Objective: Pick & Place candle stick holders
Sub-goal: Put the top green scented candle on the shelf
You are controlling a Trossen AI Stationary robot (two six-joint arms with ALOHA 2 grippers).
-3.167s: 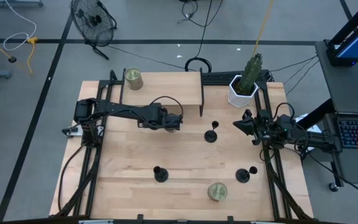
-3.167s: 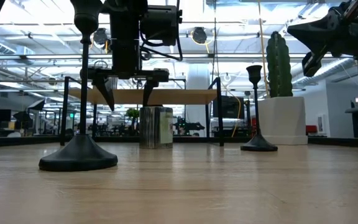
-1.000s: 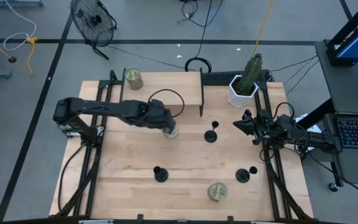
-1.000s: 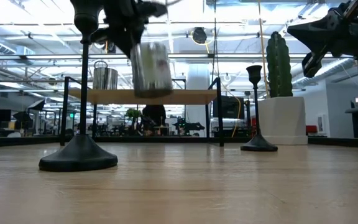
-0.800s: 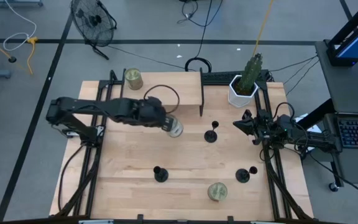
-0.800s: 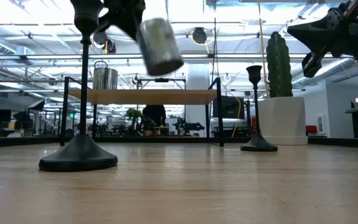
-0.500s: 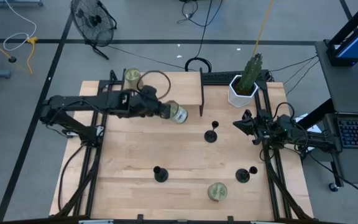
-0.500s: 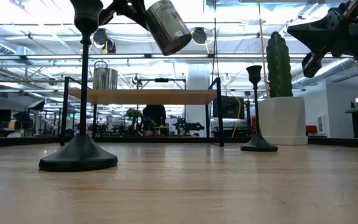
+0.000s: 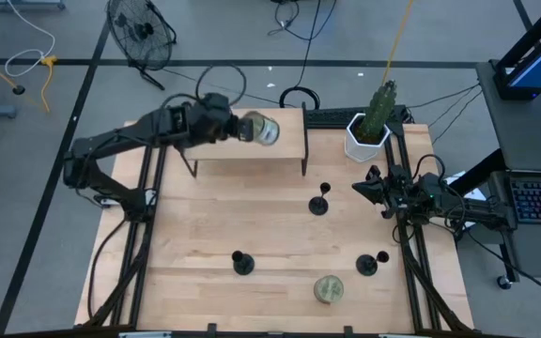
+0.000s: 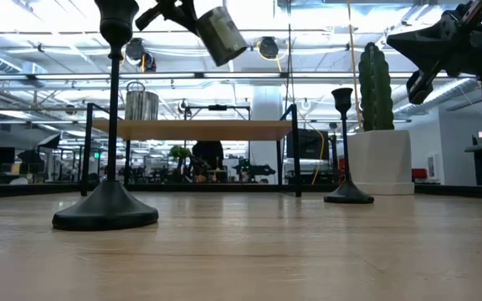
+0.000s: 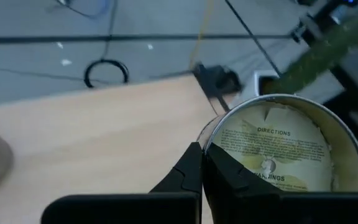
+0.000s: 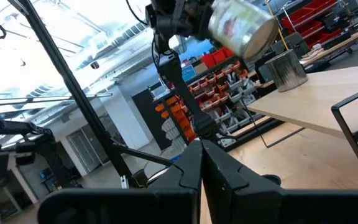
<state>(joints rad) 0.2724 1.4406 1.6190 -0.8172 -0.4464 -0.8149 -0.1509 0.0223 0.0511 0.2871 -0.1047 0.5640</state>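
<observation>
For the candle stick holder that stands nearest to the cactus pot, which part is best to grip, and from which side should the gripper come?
Grip the thin upright stem of the candle stick holder, below its small cup. The stem is narrow and vertical, while the base is flat and wide. The right gripper waits nearby, so a level approach from that side seems easiest.

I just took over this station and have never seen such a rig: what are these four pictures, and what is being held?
Two robot arms work at a wooden table. One picture looks straight down, one level across the tabletop, two from the wrists. The left pincer is shut on a tilted tin, held above the raised shelf. The right pincer waits, shut, at the table's right edge. Three black candle stick holders and a second tin stand on the table.
</observation>
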